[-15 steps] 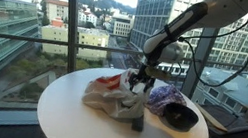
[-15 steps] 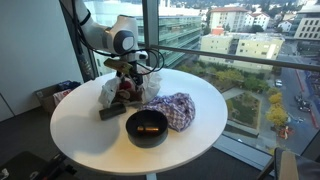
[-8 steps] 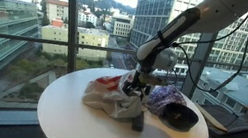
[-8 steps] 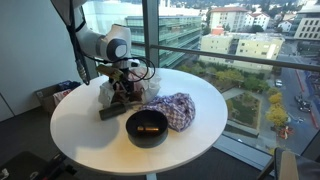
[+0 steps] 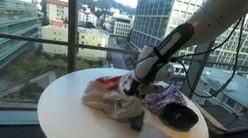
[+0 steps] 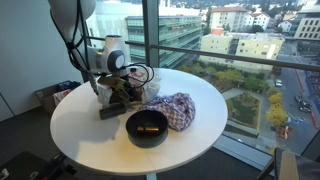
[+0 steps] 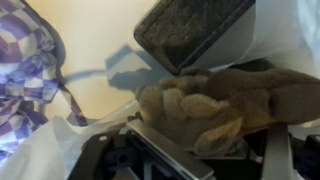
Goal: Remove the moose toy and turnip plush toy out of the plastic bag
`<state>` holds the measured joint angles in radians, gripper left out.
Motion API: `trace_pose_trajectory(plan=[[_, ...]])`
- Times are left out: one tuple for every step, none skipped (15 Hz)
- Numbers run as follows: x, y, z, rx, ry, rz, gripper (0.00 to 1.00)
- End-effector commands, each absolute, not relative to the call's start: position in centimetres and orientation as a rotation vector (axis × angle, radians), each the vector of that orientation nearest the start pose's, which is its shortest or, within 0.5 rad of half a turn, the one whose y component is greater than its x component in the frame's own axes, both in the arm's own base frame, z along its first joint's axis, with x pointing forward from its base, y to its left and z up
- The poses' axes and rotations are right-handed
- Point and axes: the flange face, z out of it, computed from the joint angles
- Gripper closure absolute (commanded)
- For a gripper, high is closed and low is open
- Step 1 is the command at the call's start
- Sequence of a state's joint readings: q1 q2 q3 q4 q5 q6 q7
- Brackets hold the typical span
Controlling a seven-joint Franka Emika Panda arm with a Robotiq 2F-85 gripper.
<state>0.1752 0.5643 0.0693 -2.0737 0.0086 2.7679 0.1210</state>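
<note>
The crumpled white plastic bag [image 5: 107,99] lies on the round white table [image 5: 69,123]; it also shows in an exterior view [image 6: 104,92]. In the wrist view the brown moose toy [image 7: 210,105] lies between my fingers, with bag plastic [image 7: 45,150] around it. My gripper [image 7: 205,150] is low in the bag's mouth [image 5: 133,89] [image 6: 119,92], its fingers wide apart on either side of the moose. A red patch [image 5: 110,80] shows at the bag's far side. I cannot tell whether it is the turnip plush.
A purple checked cloth [image 5: 165,94] [image 6: 172,108] [image 7: 25,70] lies beside the bag. A black bowl [image 5: 179,117] [image 6: 147,127] stands next to the cloth. A dark block [image 5: 137,123] [image 6: 108,112] [image 7: 195,30] lies by the bag. Windows stand behind the table.
My gripper has come down from above the bag into its mouth, and the arm has leaned lower over the table. The bag, cloth and bowl have not moved.
</note>
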Motion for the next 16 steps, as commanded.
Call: trace_pose_trajectory(plan=[[57.6,14.0,16.8,-3.073,-0.192,-0.235,0.42],[57.5,14.0,16.9,-3.06,-0.179,-0.221,0.49],[57.4,14.0,17.1,-3.062,-0.17,-0.218,0.58],[57.2,14.1,17.5,-3.054,-0.171,-0.208,0.64],[57.2,14.2,18.0,-3.055,-0.169,-0.207,0.7],[57.2,14.2,18.4,-3.059,-0.164,-0.213,0.79],[57.1,14.0,19.2,-3.068,-0.162,-0.209,0.85],[57.1,13.7,20.0,-3.078,-0.152,-0.204,0.93],[56.9,13.3,21.1,-3.094,-0.133,-0.186,0.98],[56.7,12.6,22.0,-3.128,-0.102,-0.144,0.97],[56.5,11.9,22.8,-3.148,-0.059,-0.091,0.95],[56.2,11.4,23.7,-3.165,-0.026,-0.032,0.98],[55.9,10.8,24.6,-3.182,0.014,0.03,0.97],[55.7,10.4,25.5,-3.188,0.04,0.082,0.96],[55.4,10.0,26.4,-3.188,0.064,0.135,0.96],[55.0,9.8,27.4,-3.185,0.082,0.191,0.96]])
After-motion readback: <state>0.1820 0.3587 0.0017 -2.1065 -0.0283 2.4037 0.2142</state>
